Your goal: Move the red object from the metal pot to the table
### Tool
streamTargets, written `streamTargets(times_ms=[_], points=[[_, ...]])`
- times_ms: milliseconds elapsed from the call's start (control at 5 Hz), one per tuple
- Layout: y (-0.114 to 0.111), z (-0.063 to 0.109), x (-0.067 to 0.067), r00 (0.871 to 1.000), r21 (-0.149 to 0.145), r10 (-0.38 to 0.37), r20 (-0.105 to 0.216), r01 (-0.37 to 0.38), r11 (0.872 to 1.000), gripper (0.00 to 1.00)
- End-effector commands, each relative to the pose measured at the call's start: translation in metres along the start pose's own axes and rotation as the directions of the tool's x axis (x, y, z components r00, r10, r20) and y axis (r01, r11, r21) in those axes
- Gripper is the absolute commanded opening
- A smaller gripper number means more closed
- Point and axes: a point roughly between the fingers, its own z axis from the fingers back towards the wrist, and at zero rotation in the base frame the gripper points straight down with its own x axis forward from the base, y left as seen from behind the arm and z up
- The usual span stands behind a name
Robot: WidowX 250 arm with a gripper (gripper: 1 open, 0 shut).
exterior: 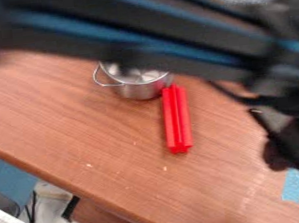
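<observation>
The red object (176, 119) lies flat on the brown table (73, 117), just right of and in front of the metal pot (135, 82). It is outside the pot and nothing touches it. A blurred arm streak hides the pot's far rim, so only its near rim, part of its inside, its lower wall and one loop handle show. My gripper (289, 146) is a dark blur near the table's right side, well apart from the red object. The blur hides its fingers, and nothing red is in it.
A strip of blue tape (294, 184) lies near the table's right edge. The table's front edge runs diagonally from the left down to the lower right, with dark clutter on the floor below it. A grey wall stands behind.
</observation>
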Motion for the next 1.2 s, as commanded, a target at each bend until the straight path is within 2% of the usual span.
streamTargets(times_ms=[0,200,400,600,800,1000], points=[[-0.009,0.018,0.061,0.997,0.005,0.029,0.072,-0.029,1.000,1.00],[0.001,0.021,0.012,0.992,0.003,0.109,0.068,-0.110,0.994,0.00],[0.038,0.020,-0.027,0.965,-0.003,0.246,0.093,-0.247,0.969,0.00],[0.055,-0.006,-0.030,0.963,0.020,0.251,0.101,-0.254,0.967,1.00],[0.081,0.013,-0.025,0.964,0.020,0.252,0.083,-0.254,0.967,1.00],[0.105,0.042,-0.012,0.967,0.000,0.240,0.091,-0.241,0.971,0.00]])
